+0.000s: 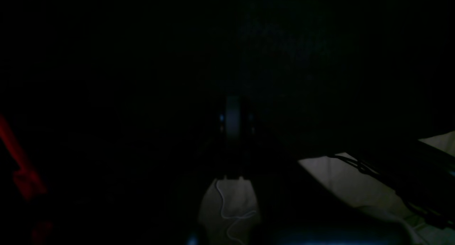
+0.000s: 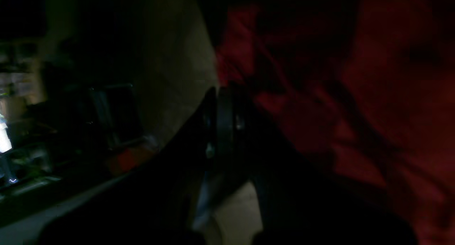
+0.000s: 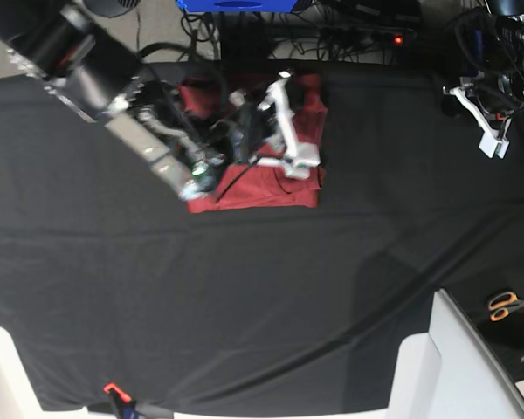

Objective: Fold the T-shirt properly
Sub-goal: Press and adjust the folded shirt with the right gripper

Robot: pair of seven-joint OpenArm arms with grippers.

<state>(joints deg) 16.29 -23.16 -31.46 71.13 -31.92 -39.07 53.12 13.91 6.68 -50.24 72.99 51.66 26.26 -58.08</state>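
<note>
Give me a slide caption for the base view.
Right gripper shut over the folded T-shirt; left gripper parked aside.

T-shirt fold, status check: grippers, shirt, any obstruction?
Both grippers shut: right gripper over the T-shirt, no visible grip; left gripper off at the table edge. Shirt a compact rectangle on the black cloth. Nothing in the way.

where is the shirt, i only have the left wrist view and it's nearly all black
Observer: The T-shirt lies as a compact rectangle at the far middle of the black table cover.
Operator: is my left arm near it
Observer: No, the left pincer sits apart at the far edge, shut and empty.
Operator: and the right one
Observer: The right pincer is shut, over the shirt's near part.
</note>
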